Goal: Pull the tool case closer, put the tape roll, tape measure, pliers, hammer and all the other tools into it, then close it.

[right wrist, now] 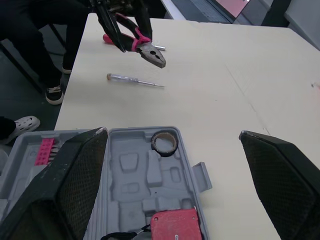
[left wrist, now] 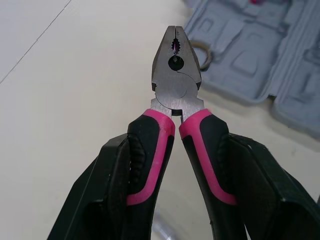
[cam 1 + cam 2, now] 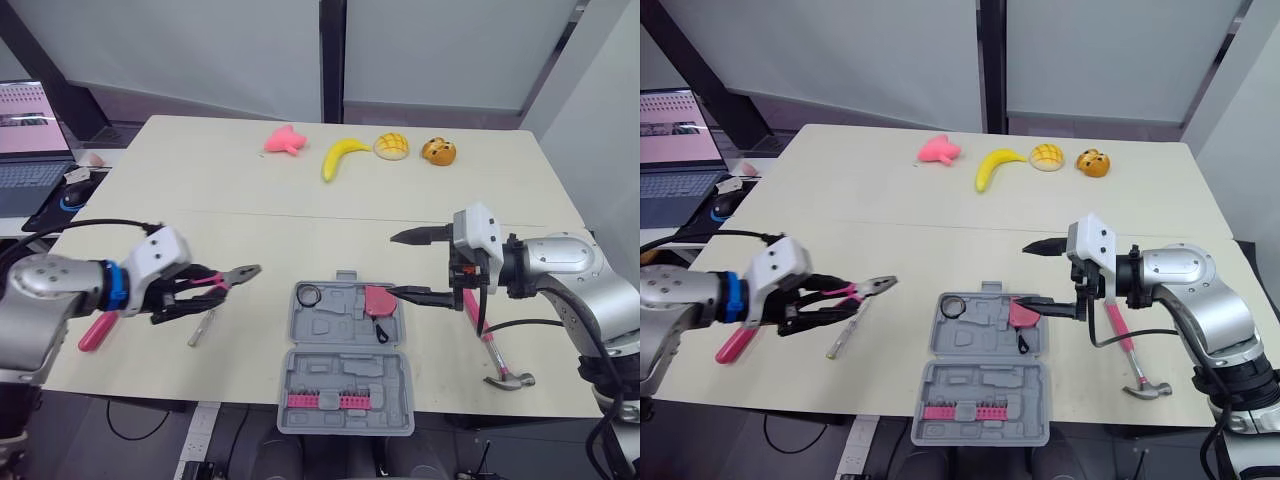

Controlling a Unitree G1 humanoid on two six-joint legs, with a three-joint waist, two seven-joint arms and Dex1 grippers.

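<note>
Left gripper (image 3: pixel 195 290) is clamped on the pliers (image 2: pixel 176 80), its fingers squeezing the two pink-and-black rubbery handles, with the bare steel nose pointing toward the tool case (image 3: pixel 335 330). The pliers look stiff and fairly heavy at the head. The grippy sleeves are the right place to hold them, since the smooth metal would likely slip.

Under that arm, a slim clear-handled screwdriver (image 3: pixel 203 327) and a pink-handled tool (image 3: pixel 97 330) lie on the cream counter (image 3: pixel 300 220).

The case is hard grey moulded plastic and lies open and flat. Its nearer half holds a pink row of bits (image 3: pixel 325 400), and the farther half holds the black tape roll (image 3: pixel 308 296) and the red tape measure (image 3: pixel 378 300).

Right gripper (image 3: pixel 393 265) is spread wide and empty, just beside the tape measure. The hammer (image 3: pixel 490 350) lies below that arm on the counter, and is best gripped by its pink shaft close to the heavy steel head.
</note>
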